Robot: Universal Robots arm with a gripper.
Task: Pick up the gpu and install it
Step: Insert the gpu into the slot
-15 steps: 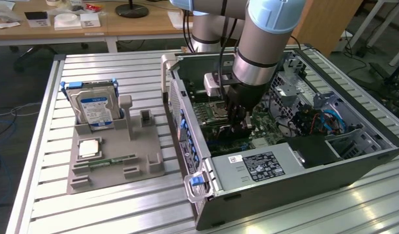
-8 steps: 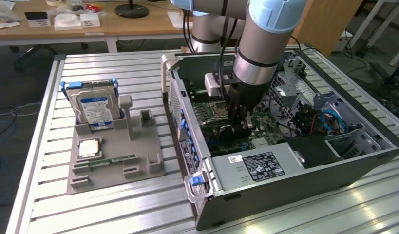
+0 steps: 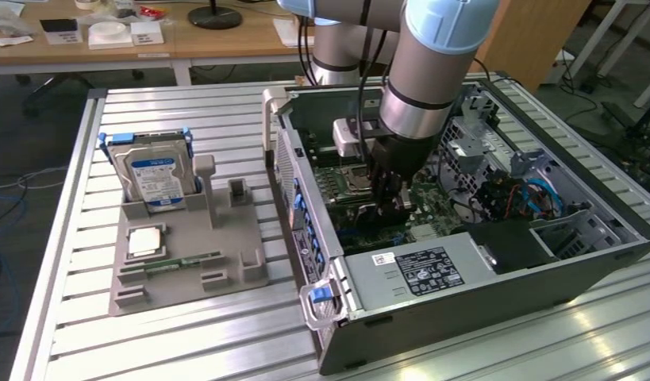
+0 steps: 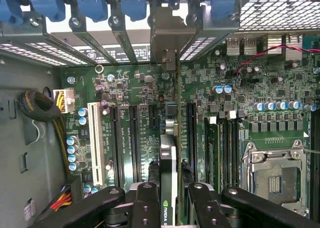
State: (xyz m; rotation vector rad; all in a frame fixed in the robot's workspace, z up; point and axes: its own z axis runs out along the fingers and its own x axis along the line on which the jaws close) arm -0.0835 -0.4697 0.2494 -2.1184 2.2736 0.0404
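I see the gripper point(image 4: 172, 188) clamped partway closed on the gpu point(image 4: 170, 153), edge-on against the motherboard point(image 4: 135, 87), possibly seated. Black slots point(image 4: 134, 143) flank the gpu, with blue clips point(image 4: 90, 2) crowding its bracket and the CPU socket point(image 4: 275, 173) nearby.

The gpu point(image 4: 169, 188) bears a green logo; motherboard point(image 4: 131, 83) green, clips point(image 4: 92, 2) blue.

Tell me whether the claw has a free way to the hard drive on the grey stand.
Probably not as things stand: the claw is deep inside the open case, gripping the gpu, and the case wall stands between it and the hard drive.
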